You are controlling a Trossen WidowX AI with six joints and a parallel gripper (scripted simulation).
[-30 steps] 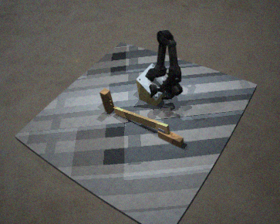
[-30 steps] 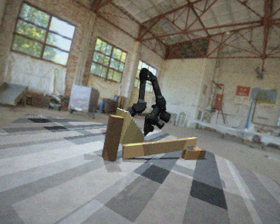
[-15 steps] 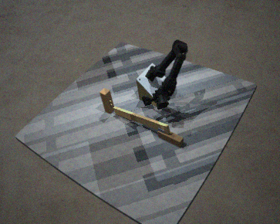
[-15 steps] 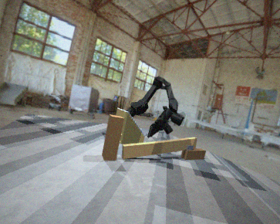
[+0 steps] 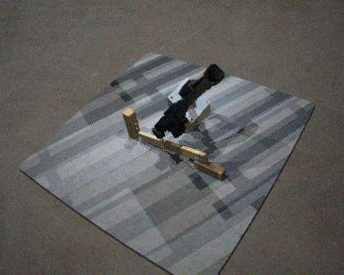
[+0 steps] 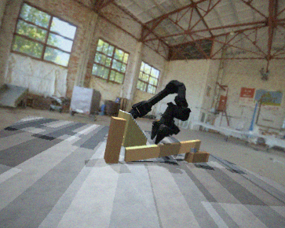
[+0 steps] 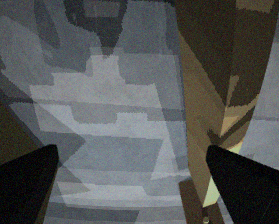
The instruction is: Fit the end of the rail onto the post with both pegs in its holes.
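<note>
Top view: I see my black gripper wide open, empty, above the long wooden rail.

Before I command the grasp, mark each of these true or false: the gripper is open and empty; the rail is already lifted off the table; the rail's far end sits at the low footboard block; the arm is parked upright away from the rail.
1. The gripper is open and holds nothing. True.
2. The rail is already lifted by the gripper. False: nothing grips it; its near end lies low in front of the post.
3. The rail's far end sits at the footboard block. True.
4. The arm is parked upright, away from the rail. False: it is stretched forward with the gripper close above the rail's near end.
</note>
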